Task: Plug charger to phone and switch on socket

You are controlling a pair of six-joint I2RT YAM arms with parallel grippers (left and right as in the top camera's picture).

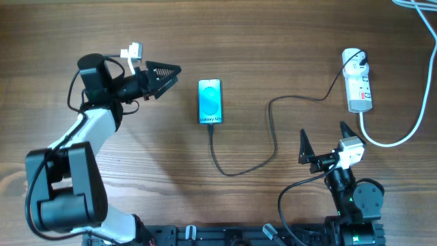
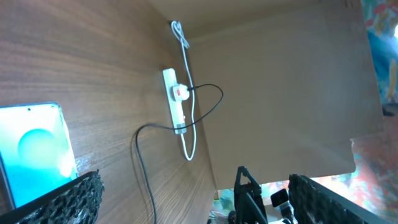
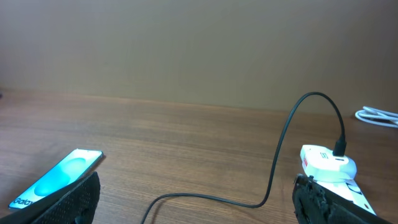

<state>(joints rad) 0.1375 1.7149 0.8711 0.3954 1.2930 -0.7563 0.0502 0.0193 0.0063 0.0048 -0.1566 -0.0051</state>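
Two grippers, jaws wide apart, holding nothing.
Nearest, the right gripper (image 1: 324, 139) sits by the thin black charger (image 1: 273, 147). It looks floppy, so grab its stiff little plug, which touches the phone's (image 1: 209, 101) short end. The phone lies mid-table, flat and likely slippery. The left gripper (image 1: 167, 78) is near it. Farthest right is the socket (image 1: 358, 89).

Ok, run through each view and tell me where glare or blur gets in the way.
Overhead: even light, sharp, phone text legible. Left wrist: phone screen blown out to a glow, jaws soft at the bottom edge. Right wrist: socket fairly sharp, close jaws blurred.
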